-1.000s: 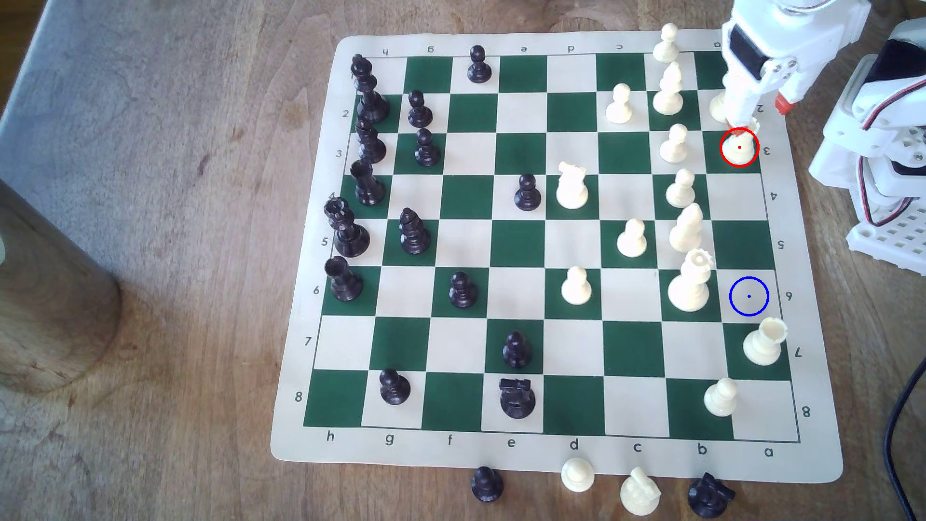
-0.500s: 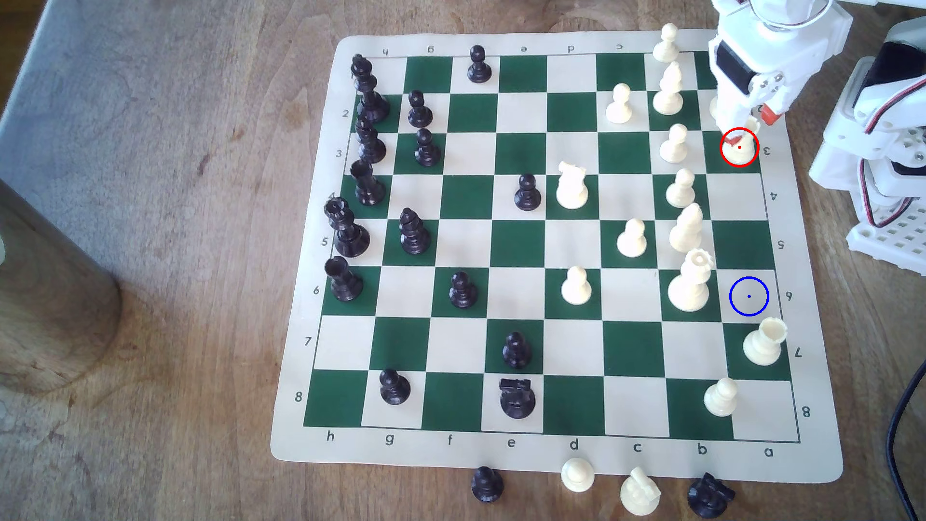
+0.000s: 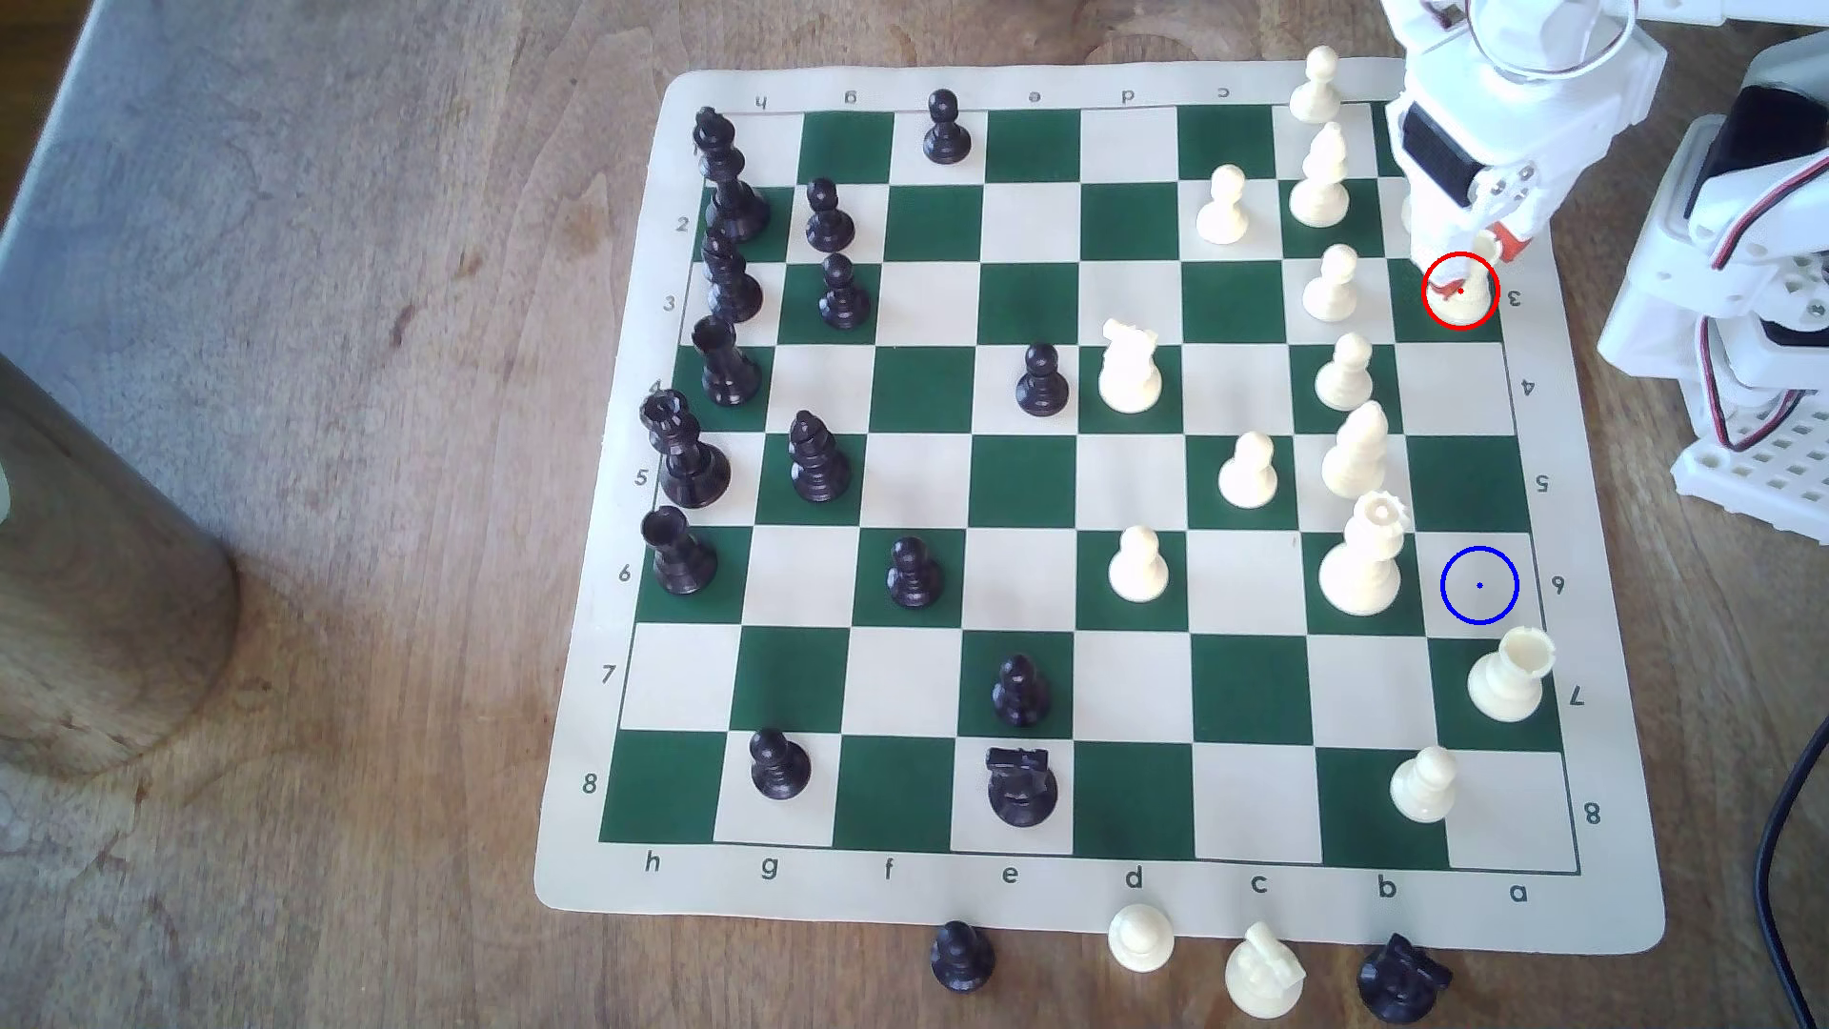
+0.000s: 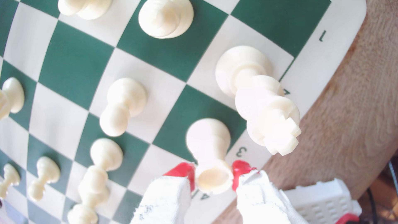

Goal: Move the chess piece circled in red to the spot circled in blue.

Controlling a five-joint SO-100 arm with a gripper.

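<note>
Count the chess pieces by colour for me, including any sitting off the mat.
Cream pieces: 16 (14 on the mat, 2 off it; includes the red-circled rook between the hand's fingertips)
Black pieces: 16 (14 on the mat, 2 off it)
Total: 32

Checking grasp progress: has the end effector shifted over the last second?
Yes. The end effector has shifted toward the exterior view's left and closed in around the circled rook, judged against the fixed red circle.

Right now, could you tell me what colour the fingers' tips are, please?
Red, clearest in the wrist view: the fingers flank the rook.
</note>
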